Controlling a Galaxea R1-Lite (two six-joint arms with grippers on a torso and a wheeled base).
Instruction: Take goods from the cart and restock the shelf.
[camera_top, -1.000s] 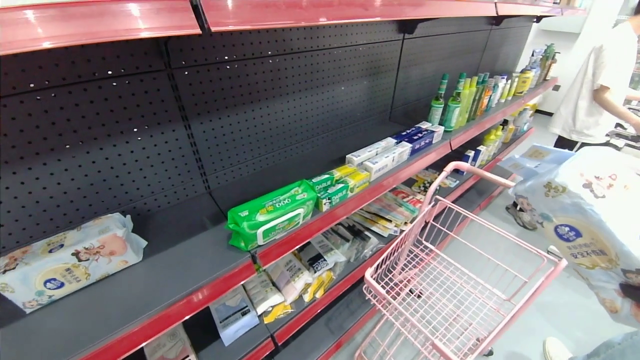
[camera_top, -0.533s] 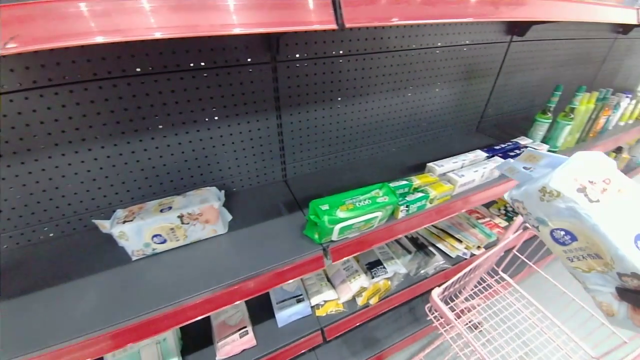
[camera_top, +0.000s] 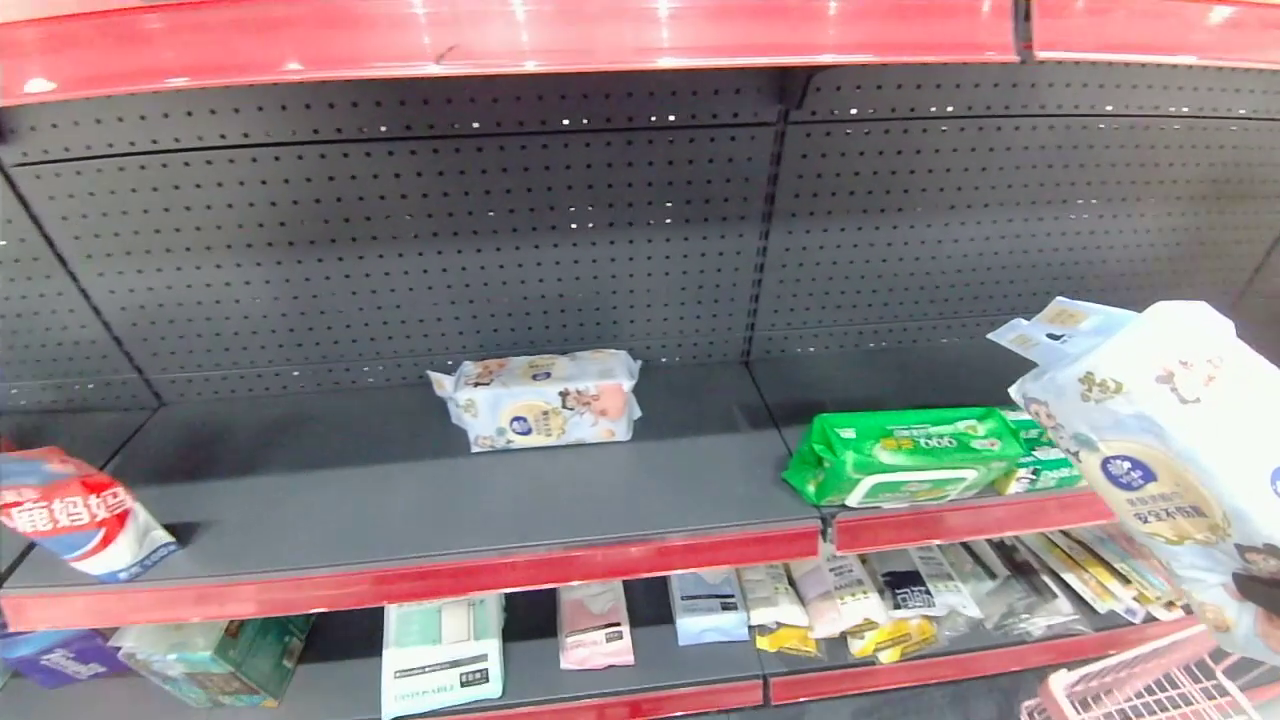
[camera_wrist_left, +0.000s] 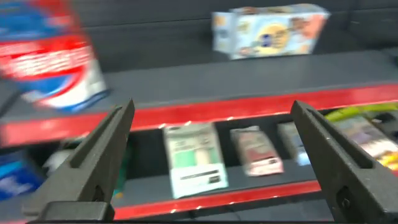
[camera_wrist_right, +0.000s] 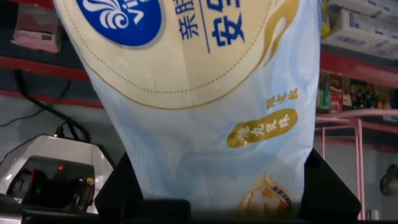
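The right gripper (camera_wrist_right: 225, 196) is shut tight on the white pack (camera_wrist_right: 205, 93). One dark finger sits on each side of the pack's lower end. In the head view the white pack is up in the air at about 3 o'clock. It stands tall above the corner of the pink cart (camera_top: 1150, 685). It is not on the shelf (camera_top: 400, 580) yet.

The white pack looks soft and squashy, like a small pillow in a shiny wrapper. I think it is light. The wrapper may be slippery. A hard squeeze would dent it but not break it. The hold is at one end, so the long free part could wobble or droop. A hold across the fat middle would be steadier. It should go down gently on its flat side.

The left gripper (camera_wrist_left: 214, 168) is spread wide and has nothing in it. It faces the red front edge of the shelf.

Farther out, a twin pack (camera_top: 540, 400) lies on the grey shelf near the middle of the head view. At 3 o'clock from it, a green pack (camera_top: 900, 455) lies at the front edge. At 8 o'clock from it sits a red, white and blue pack (camera_top: 80, 515). The bare shelf beside the twin pack looks like a good spot.
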